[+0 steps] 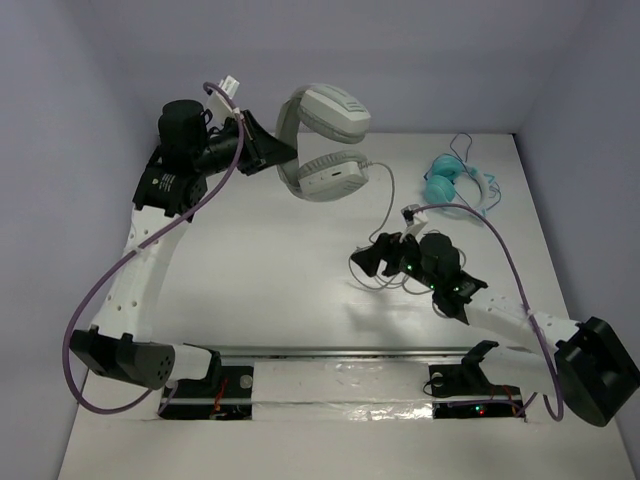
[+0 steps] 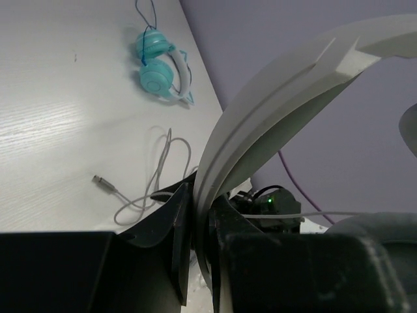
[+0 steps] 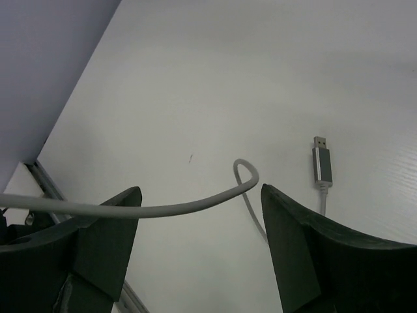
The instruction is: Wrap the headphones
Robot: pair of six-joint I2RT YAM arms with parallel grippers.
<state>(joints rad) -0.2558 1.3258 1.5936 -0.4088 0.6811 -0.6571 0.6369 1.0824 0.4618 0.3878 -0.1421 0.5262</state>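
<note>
Left fingers [image 2: 181,248] tight on headband [image 2: 273,111] of headphones [image 1: 325,140]; right fingers [image 3: 313,248] apart, cable [image 3: 195,206] between, plug [image 3: 321,163] beyond.

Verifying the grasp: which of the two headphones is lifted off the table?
The large white over-ear headphones, clamped by the headband in the left gripper. The small teal headphones lie on the table, ungripped.

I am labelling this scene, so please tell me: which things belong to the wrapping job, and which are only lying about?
Job:
- white headphones, headband held by the left hand
- their grey cable and plug
- open right hand, either side of the cable

Lying about:
- teal headphones
</note>
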